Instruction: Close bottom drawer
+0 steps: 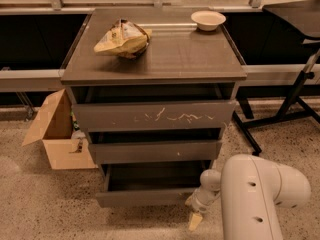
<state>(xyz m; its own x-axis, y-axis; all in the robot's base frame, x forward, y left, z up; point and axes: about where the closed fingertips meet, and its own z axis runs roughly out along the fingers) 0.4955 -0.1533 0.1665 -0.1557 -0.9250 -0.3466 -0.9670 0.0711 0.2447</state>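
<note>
Grey-brown bottom drawer (pixel 150 198), part open beneath the worktop's (pixel 190 59) front edge, may skew and jam: the gripper (pixel 194 211), whose grip state I cannot tell, sits at its right end.

Bottom drawer (pixel 145 198) partly open, gripper (pixel 195 218) beside its front.

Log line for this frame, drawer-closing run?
bottom drawer: partly open | end effector: low, by the drawer front's right end, contact unclear | task: not done
</note>
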